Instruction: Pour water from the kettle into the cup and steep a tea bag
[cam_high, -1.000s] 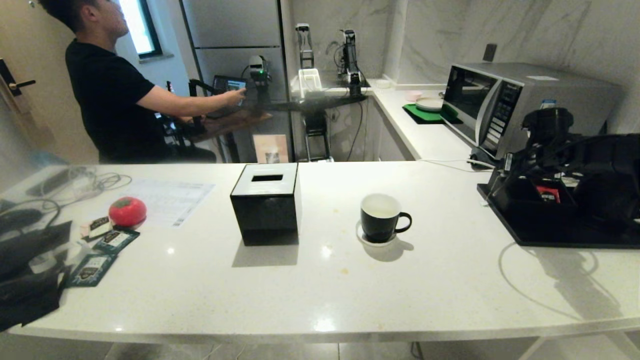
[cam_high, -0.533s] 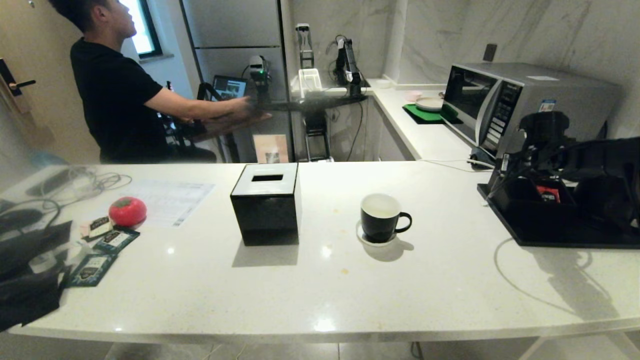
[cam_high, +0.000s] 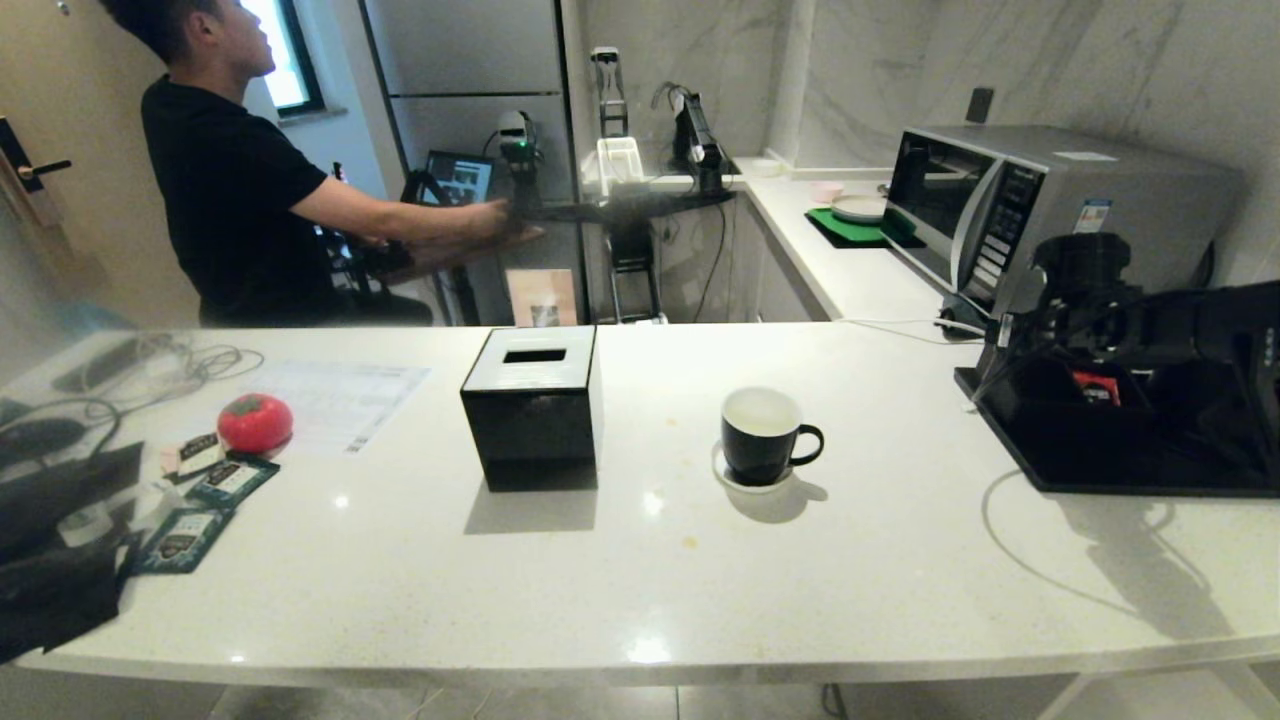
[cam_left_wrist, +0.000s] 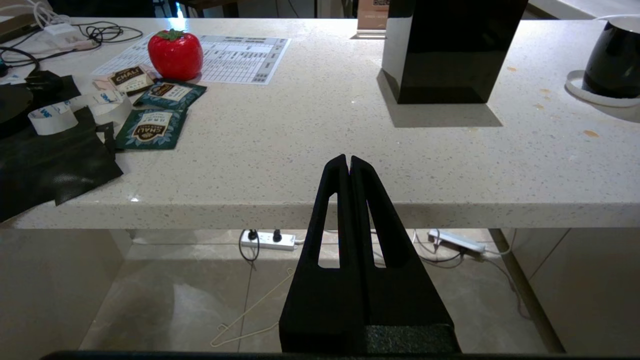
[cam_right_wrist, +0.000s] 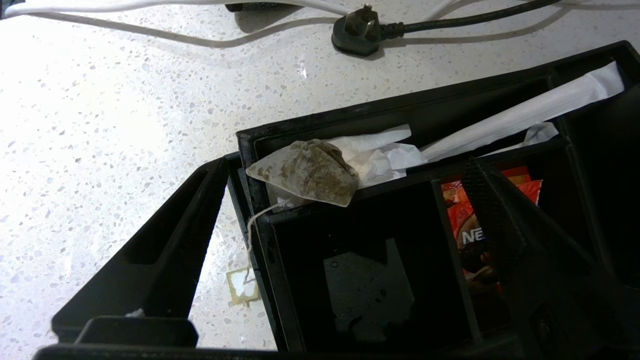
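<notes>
Black glossy mug (cam_high: 760, 436) on its white saucer mid-counter, pouring apparently done; steeping still ahead; right gripper (cam_right_wrist: 320, 260) spread wide over black compartment tray (cam_right_wrist: 280, 280) at the counter's right edge, around nothing, brownish paper tea bag (cam_right_wrist: 305, 172) draped on a divider; left gripper (cam_left_wrist: 349, 165) pressed closed, empty, below the counter's near edge.

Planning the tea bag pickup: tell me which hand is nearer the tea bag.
Right. The right hand hangs open right over the tea bag in the black tray; the left hand, shut, sits low off the counter's front edge.

Head high; wrists close, counter (cam_high: 640, 560) shared.
</notes>
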